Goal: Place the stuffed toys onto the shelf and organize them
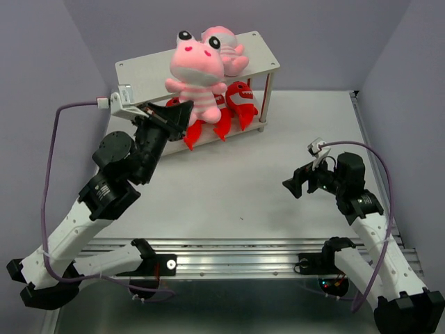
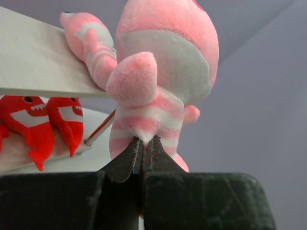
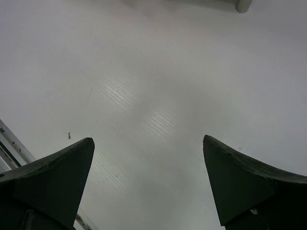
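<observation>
A pink striped stuffed toy with black eyes hangs upright at the front edge of the white shelf's top tier. My left gripper is shut on the fabric at its bottom. In the left wrist view the fingertips pinch its striped underside. A second pink toy lies on the top tier behind it. Red sharks lie on the lower tier, partly hidden by the held toy and the gripper. My right gripper hovers open over bare table, far from the shelf.
Grey walls close in the table on the left, back and right. A purple cable loops off the left arm. A metal rail runs along the near edge between the arm bases. A shelf leg shows at the top of the right wrist view.
</observation>
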Controlling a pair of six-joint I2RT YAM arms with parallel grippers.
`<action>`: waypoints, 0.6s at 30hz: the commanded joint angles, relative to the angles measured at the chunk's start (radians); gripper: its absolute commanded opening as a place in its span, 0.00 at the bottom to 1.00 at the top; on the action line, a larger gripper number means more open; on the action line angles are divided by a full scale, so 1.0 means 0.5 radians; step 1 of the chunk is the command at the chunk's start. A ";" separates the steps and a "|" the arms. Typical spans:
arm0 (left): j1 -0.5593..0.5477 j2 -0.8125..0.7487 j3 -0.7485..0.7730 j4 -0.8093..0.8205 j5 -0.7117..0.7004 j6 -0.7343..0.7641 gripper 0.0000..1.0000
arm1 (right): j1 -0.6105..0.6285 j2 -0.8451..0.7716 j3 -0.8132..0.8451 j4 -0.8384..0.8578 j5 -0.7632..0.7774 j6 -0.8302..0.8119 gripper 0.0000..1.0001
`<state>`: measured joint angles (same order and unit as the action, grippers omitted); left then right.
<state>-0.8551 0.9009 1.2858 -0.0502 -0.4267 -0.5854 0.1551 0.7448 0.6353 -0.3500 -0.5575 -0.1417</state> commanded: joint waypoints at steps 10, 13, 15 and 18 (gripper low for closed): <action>0.556 0.983 1.226 -0.844 -0.405 -0.746 0.00 | -0.061 -0.152 -0.037 0.194 -0.008 -0.002 1.00; 0.636 1.070 1.273 -0.857 -0.349 -0.774 0.00 | -0.062 -0.173 -0.037 0.191 0.001 -0.008 1.00; 0.713 1.094 1.273 -0.833 -0.319 -0.802 0.00 | -0.062 -0.183 -0.037 0.188 0.001 -0.011 1.00; 0.787 1.159 1.285 -0.832 -0.221 -0.826 0.00 | -0.062 -0.189 -0.040 0.188 0.001 -0.014 1.00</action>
<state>-0.5022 1.4883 1.8603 -0.4721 -0.5682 -0.9463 0.1310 0.6651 0.6212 -0.3191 -0.5606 -0.1417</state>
